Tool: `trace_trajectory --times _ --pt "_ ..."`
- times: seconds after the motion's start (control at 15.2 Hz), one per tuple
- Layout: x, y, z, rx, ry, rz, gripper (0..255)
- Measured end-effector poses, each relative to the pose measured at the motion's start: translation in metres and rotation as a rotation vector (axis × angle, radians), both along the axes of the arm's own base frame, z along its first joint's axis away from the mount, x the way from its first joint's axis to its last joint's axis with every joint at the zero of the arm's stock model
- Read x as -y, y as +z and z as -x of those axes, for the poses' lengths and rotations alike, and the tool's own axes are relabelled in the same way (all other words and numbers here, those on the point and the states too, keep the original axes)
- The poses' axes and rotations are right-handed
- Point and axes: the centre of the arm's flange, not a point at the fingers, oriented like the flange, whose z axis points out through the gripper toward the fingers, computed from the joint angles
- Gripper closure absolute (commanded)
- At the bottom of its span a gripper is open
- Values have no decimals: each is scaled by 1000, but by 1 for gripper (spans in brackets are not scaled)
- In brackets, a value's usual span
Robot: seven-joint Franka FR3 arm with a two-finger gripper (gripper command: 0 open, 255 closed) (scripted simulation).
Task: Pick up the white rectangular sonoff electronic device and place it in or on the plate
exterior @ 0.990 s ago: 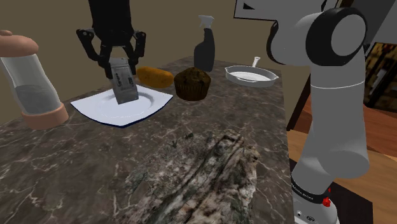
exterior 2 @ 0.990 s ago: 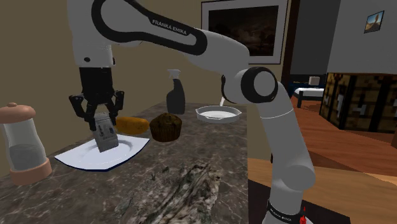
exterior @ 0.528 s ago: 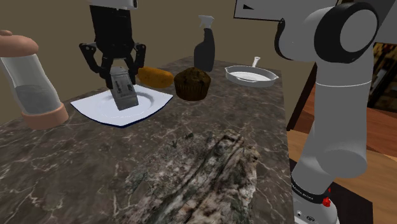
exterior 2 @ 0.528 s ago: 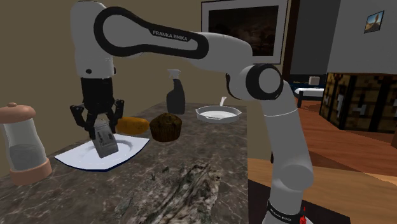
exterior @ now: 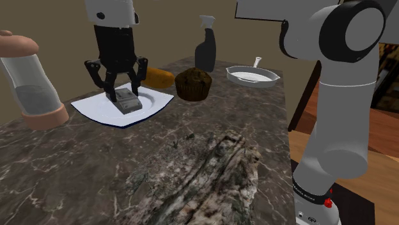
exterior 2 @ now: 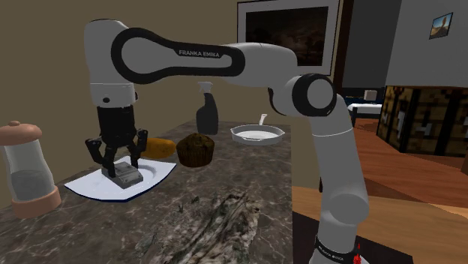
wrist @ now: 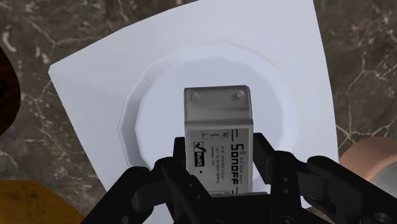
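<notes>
Change since a second ago: I have come down. The sonoff device (exterior: 126, 102), then hanging tilted over the plate (exterior: 96, 110), now lies flat in the plate's middle. My gripper (exterior: 124, 94) stands upright over it, jaws pressed against its two long sides at one end, so I enter it as clamped.

Shoulder view, left to right:
1. Clear mill (exterior: 32, 77) with tan cap and base, off the plate's left corner.
2. White square plate, on the dark marbled counter (exterior: 192, 166).
3. Device and gripper, as above.
4. Orange-brown loaf (exterior: 156, 77), just behind the plate.
5. Brown muffin (exterior: 194, 85), beside the plate's right corner.
6. Dark spray bottle (exterior: 206, 45), behind the muffin.
7. White pan (exterior: 252, 76) with handle, well apart at the counter's far right.

Wrist view adds: the plate's round well under the device, the device's pale grey face with two screws on its end cap and the printed word "Sonoff", and my fingers (wrist: 175, 172) touching both its sides.

Second exterior view adds: a framed dark picture (exterior 2: 285, 34) on the wall above the pan.
</notes>
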Motion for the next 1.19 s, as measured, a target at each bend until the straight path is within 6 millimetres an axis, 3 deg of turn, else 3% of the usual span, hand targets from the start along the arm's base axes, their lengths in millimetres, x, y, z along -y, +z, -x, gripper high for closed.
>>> trace_trajectory --times 0.2,0.26,0.66,0.92,1.19 --pt "0 0 0 0 0 0 255" --pt "0 0 0 0 0 0 0" --pt "0 -3 0 -5 0 3 0" --pt "2 37 -1 -3 1 2 0" --pt "2 46 0 -5 0 3 0"
